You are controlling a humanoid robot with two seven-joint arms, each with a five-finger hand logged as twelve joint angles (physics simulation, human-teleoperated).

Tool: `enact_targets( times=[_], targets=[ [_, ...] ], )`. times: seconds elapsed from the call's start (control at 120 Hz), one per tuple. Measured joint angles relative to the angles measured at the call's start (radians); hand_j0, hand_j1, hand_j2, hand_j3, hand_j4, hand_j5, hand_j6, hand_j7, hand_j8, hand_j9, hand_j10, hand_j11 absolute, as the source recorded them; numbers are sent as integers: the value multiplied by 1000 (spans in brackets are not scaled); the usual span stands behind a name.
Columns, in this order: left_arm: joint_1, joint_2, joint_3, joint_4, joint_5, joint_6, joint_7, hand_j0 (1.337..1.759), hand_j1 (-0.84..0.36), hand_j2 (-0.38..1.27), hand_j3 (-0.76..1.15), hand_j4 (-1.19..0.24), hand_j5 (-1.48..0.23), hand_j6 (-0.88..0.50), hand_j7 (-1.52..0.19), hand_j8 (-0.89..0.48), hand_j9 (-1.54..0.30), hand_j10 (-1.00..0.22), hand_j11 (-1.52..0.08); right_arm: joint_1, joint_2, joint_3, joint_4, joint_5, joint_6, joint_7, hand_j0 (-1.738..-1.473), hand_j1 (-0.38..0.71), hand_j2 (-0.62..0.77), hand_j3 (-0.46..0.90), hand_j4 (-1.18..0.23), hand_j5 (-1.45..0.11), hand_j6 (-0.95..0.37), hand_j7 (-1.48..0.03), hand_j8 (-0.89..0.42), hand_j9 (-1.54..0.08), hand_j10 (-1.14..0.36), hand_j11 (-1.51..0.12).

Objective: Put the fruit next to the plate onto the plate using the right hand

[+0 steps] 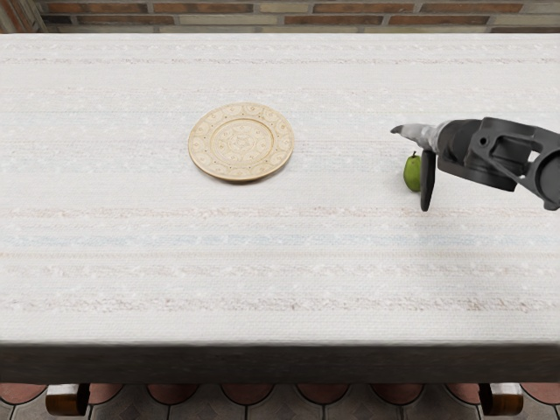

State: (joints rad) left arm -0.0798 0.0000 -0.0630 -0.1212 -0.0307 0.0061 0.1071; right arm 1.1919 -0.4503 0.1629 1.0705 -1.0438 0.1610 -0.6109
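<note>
A round tan plate (241, 141) with a carved pattern lies flat on the table, left of centre. A small green pear (411, 173) stands on the table well to the right of the plate. My right hand (422, 162) reaches in from the right edge and hovers right at the pear. Its fingers (427, 181) are spread, one pointing down beside the pear's right side and one (408, 132) stretched left above it. The hand holds nothing. The pear's right side is partly hidden by the downward finger.
The long table (262, 262) has a pale striped cloth. Its front edge runs across the bottom, with a tiled floor showing below. A brick wall lines the far edge.
</note>
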Motion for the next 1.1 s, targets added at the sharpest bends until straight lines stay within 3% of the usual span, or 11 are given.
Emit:
enact_targets(
  times=[0.2, 0.383, 1.1],
  targets=[
    [0, 0, 0, 0, 0, 0, 0, 1658, 330, 3, 0, -16, -21, -17, -21, -16, -21, -16, -21, -27, -14, -2, 8, -16, -44, 0, -1658, -244, -16, 0, -92, -115, -94, -115, -92, -115, -91, -115],
    [0, 0, 0, 0, 0, 0, 0, 1658, 330, 3, 0, -16, -21, -17, -21, -16, -21, -16, -21, -9, -13, -2, -55, -51, -35, 0, -1658, -171, -28, 0, -153, -195, -155, -194, -154, -194, -152, -194],
    [0, 0, 0, 0, 0, 0, 0, 1658, 330, 3, 0, -16, -21, -17, -21, -16, -21, -16, -21, 5, 79, -25, -92, -66, 1, 0, -1658, -55, -47, 0, -249, -320, -251, -320, -250, -320, -249, -320]
  ],
)
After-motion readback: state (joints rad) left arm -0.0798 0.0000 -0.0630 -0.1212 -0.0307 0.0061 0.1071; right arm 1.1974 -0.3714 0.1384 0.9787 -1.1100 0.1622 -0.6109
